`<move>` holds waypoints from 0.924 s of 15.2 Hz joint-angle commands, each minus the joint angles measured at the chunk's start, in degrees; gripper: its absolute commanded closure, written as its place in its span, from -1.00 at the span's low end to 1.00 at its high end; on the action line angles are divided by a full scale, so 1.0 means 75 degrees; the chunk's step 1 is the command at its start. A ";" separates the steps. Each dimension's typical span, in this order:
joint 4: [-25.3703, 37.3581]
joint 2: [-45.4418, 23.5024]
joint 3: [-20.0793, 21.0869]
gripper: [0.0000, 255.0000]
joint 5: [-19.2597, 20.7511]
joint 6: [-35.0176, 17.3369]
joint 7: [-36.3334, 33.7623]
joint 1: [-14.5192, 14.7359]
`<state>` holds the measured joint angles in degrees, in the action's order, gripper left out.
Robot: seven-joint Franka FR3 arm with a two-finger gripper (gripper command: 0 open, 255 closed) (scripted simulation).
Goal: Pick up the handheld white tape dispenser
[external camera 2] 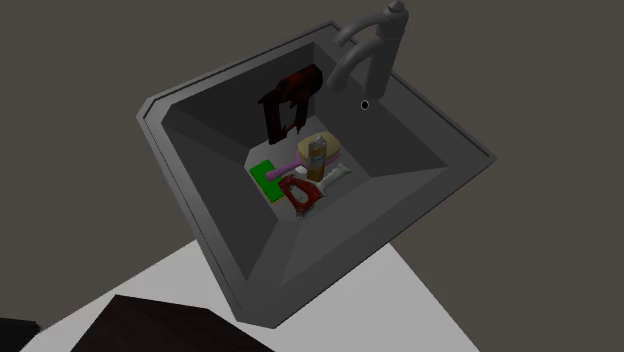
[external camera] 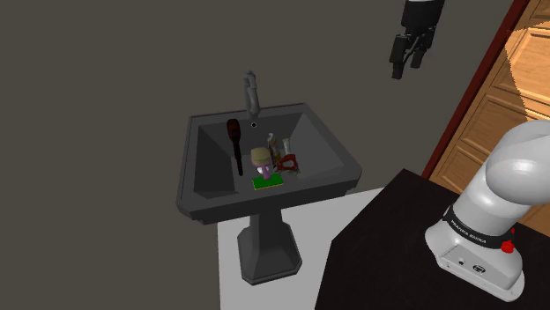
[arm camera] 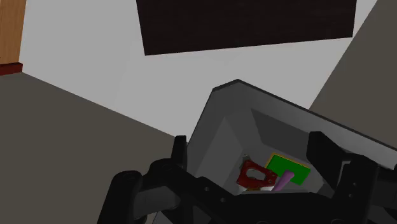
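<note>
The tape dispenser [external camera 2: 305, 190] has a red frame and a white handle. It lies in the basin of a dark grey pedestal sink [external camera 2: 420, 190], next to a green pad [external camera 2: 266, 180] and a beige jar [external camera 2: 318, 150]. It also appears as the red-and-white tape dispenser [external camera: 286, 162] in the shoulder view and as the tape dispenser [arm camera: 252, 175] between the fingers in the wrist view. My black gripper [external camera: 407, 65] hangs high above the sink, toward the shoulder view's upper right. The gripper [arm camera: 251, 159] is open, far from the dispenser, and holds nothing.
A dark power tool leans on the basin's wall [external camera: 207, 163]. A grey faucet [external camera: 252, 92] stands at the sink's back rim. A pink handle [external camera 2: 288, 167] lies over the green pad. Wooden cabinets [external camera: 511, 97] stand at the shoulder view's right, beside my dark stand [external camera: 397, 255].
</note>
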<state>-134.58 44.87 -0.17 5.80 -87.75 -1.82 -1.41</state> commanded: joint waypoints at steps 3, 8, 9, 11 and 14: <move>-0.0343 -0.0174 0.0011 -1.00 -0.0154 -0.0584 -0.0305 -0.0048; -0.1021 -0.0831 0.0050 -1.00 -0.0527 -0.2108 -0.1005 -0.0149; -0.1124 -0.1000 0.0059 -1.00 -0.0602 -0.2423 -0.1134 -0.0165; -0.1295 -0.1377 0.0076 -1.00 -0.0751 -0.3057 -0.1381 -0.0191; -0.1463 -0.2032 0.0097 -1.00 -0.0981 -0.4015 -0.1723 -0.0216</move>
<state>-145.34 31.36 0.41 -0.87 -115.41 -13.71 -3.03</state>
